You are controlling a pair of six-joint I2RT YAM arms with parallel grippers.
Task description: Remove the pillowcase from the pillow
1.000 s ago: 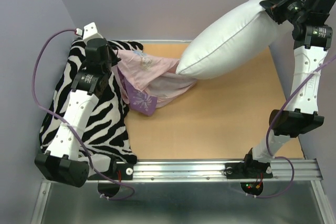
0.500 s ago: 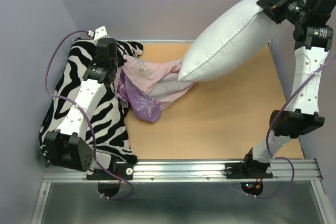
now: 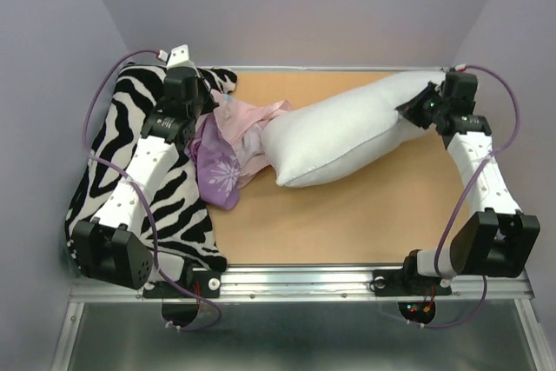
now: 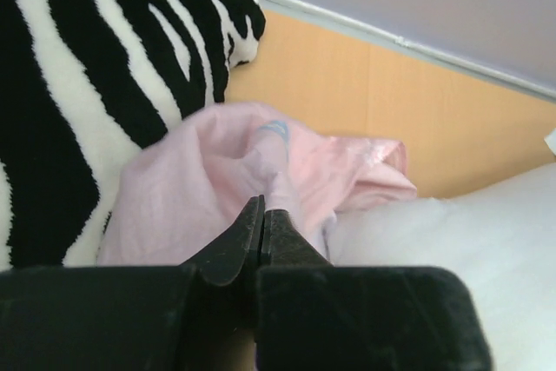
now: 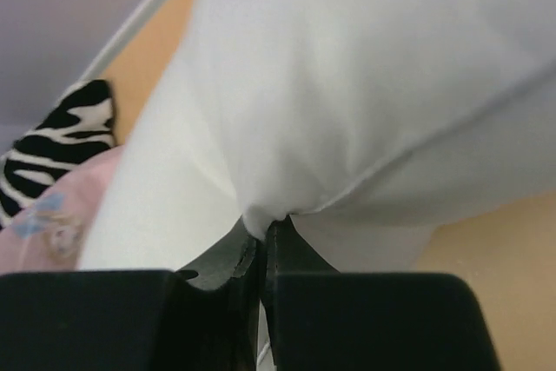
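The plain white pillow (image 3: 334, 132) hangs from my right gripper over the wooden table, its left end against the crumpled pink-purple pillowcase (image 3: 228, 141). My right gripper (image 3: 415, 110) is shut on the pillow's right corner; the wrist view shows the white fabric (image 5: 347, 110) pinched between the fingers (image 5: 263, 232). My left gripper (image 3: 201, 112) is shut on a fold of the pillowcase (image 4: 217, 180), its fingertips (image 4: 262, 213) closed on the pale pink cloth beside the pillow's white edge (image 4: 469, 241).
A black-and-white zebra-striped cushion (image 3: 117, 162) fills the table's left side under my left arm; it also shows in the left wrist view (image 4: 78, 84). The bare wooden tabletop (image 3: 347, 215) lies in front of the pillow. Grey walls stand close on both sides and behind.
My right gripper came down from high at the back right and is still lowering the pillow towards the table. The pillow slid out of the pillowcase, which bunched up at my left gripper.
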